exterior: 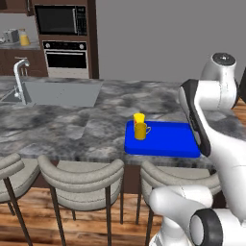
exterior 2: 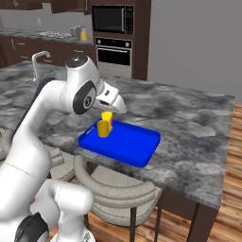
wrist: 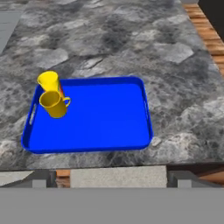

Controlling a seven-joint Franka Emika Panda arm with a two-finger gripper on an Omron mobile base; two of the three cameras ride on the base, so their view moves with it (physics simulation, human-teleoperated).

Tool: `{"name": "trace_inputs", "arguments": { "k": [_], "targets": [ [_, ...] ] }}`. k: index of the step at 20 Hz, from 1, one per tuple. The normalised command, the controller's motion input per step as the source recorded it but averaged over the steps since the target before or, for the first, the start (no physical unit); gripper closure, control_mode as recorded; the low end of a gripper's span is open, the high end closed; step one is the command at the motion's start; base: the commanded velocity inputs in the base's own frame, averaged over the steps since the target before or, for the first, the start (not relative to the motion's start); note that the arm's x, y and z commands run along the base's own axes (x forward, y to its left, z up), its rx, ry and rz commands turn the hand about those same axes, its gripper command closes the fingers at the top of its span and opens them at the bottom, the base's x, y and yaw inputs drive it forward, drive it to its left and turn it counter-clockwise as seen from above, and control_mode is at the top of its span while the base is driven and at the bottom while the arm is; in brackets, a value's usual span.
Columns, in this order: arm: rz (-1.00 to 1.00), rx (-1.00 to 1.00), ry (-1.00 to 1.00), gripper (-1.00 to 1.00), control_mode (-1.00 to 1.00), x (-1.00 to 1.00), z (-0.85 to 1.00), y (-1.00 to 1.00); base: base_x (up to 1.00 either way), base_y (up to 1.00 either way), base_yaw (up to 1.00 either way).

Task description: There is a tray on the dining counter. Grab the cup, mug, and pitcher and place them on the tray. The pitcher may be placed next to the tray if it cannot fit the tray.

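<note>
The blue tray (wrist: 105, 118) lies on the dining counter (wrist: 131, 48) near its front edge. At the tray's left end the handled mug (wrist: 54, 104) stands upright, and the cup (wrist: 49, 82) with its red mark stands just behind it, close or touching. Both also show from the base cameras: mug (exterior: 141, 130), cup (exterior: 139, 118), tray (exterior 2: 127, 142). My gripper (wrist: 113, 179) hovers above and in front of the tray, open, its fingers wide apart with nothing between them. The pitcher (exterior: 24, 38) stands far off on the back kitchen counter, pitcher (exterior 2: 83, 34).
A sink (exterior: 57, 93) with a faucet (exterior: 19, 79) is set into the counter's left part. Bar stools (exterior: 79, 178) line the counter's near side below the tray. The oven (exterior: 65, 57) and microwave stand in the back wall. The counter ends at right (exterior 2: 229, 108).
</note>
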Motion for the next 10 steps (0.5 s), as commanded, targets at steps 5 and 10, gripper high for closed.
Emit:
{"name": "trace_inputs", "arguments": {
  "k": [5, 10],
  "targets": [
    [0.14, 0.0, 0.0, -1.0, -1.0, -0.57, 0.0, 0.44, 0.0, 0.0, 0.0],
    [0.07, 0.0, -0.01, -1.0, -1.0, -0.56, -0.05, 0.59, 0.0, 0.0, 0.0]
  ]
}}
